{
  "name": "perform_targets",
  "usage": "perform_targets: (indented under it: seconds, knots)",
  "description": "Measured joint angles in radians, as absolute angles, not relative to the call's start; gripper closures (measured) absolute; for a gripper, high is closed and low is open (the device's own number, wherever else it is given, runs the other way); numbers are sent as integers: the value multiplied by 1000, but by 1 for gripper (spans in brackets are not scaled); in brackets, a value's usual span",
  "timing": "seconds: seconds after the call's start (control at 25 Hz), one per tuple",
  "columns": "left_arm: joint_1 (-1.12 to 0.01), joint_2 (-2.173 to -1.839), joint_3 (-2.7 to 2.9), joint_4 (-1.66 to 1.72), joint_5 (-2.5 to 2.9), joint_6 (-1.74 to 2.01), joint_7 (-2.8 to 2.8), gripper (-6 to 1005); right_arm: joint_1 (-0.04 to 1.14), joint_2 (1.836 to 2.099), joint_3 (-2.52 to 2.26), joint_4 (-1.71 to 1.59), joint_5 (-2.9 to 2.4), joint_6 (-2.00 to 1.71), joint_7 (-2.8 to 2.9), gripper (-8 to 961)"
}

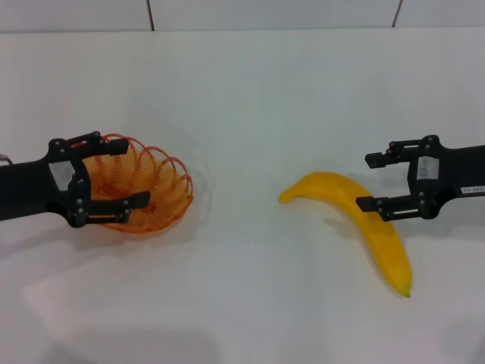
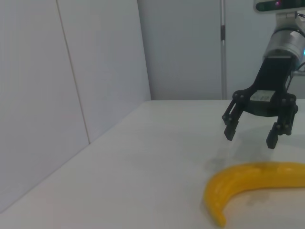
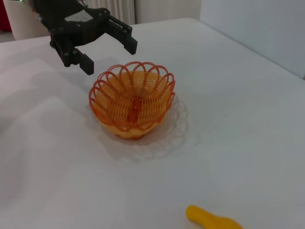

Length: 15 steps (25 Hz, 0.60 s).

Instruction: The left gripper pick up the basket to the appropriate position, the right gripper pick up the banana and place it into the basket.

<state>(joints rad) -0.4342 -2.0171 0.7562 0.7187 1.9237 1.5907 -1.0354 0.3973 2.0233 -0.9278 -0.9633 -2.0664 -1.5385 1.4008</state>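
The orange wire basket point(image 1: 163, 186) stands upright on the white table at the left. My left gripper point(image 1: 130, 173) is open over the basket's left side, one finger above the far rim and one above the near rim. In the right wrist view the left gripper point(image 3: 109, 56) hangs just above and behind the basket point(image 3: 132, 102), not gripping it. The yellow banana point(image 1: 364, 220) lies flat at the right. My right gripper point(image 1: 367, 181) is open and hovers over the banana's middle, clear of it. The left wrist view shows the right gripper point(image 2: 251, 135) above the banana point(image 2: 248, 179).
The white table point(image 1: 250, 114) reaches back to a pale panelled wall point(image 1: 265, 14). Bare tabletop lies between the basket and the banana. One end of the banana point(image 3: 209, 218) shows in the right wrist view.
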Motion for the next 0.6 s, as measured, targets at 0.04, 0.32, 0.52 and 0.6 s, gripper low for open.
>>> perform_targets:
  seconds: [0.04, 0.32, 0.52, 0.6]
  knots:
    - [-434, -2017, 756, 719, 1924, 1591, -1035, 107, 397, 2023, -928, -963, -2066, -1538, 1401, 199]
    - [-437, -2019, 756, 719, 1926, 1589, -1035, 115, 399, 2023, -928, -963, -2066, -1538, 1400, 199]
    - [-439, -2022, 750, 720, 1925, 1589, -1051, 121, 404, 2023, -926, -943, -2067, -1536, 1397, 199]
    - [-441, -2024, 729, 734, 1922, 1591, -1090, 123, 409, 2023, -923, -934, -2070, -1536, 1396, 199]
